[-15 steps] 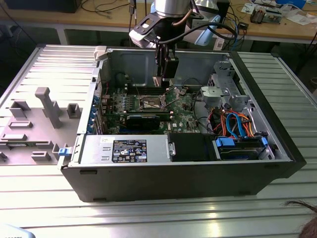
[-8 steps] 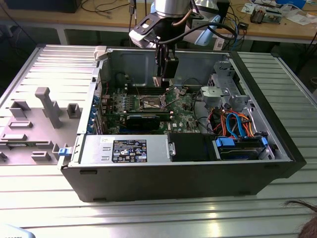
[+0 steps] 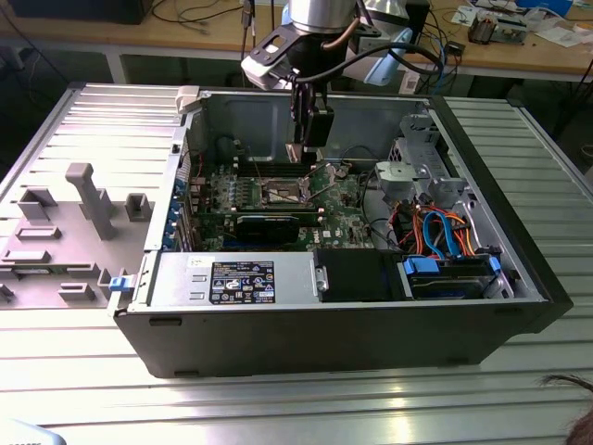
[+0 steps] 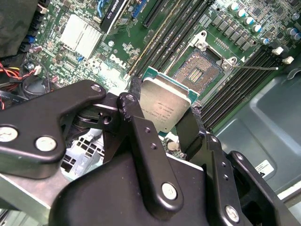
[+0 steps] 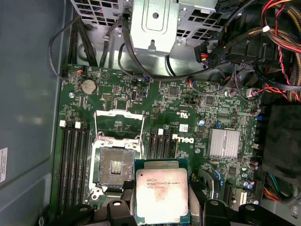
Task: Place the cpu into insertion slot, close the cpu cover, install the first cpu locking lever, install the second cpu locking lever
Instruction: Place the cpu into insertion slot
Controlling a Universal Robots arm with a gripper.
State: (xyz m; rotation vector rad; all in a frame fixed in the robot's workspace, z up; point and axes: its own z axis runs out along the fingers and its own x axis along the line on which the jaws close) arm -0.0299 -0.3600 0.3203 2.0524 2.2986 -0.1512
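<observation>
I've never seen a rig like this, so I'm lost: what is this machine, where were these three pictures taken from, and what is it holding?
It is a robot arm with a black two-fingered gripper reaching into an open dark desktop computer case on a ribbed metal table. The exterior view looks on from off the arm; both wrist views come from cameras riding on it. The gripper holds the small square chip with a silvery face, the cpu, above the green circuit board, near the uncovered square insertion slot, not yet in it.

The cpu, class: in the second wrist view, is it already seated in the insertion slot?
No: the gripper holds the cpu clear of the board, and the insertion slot lies bare beside it.
</observation>
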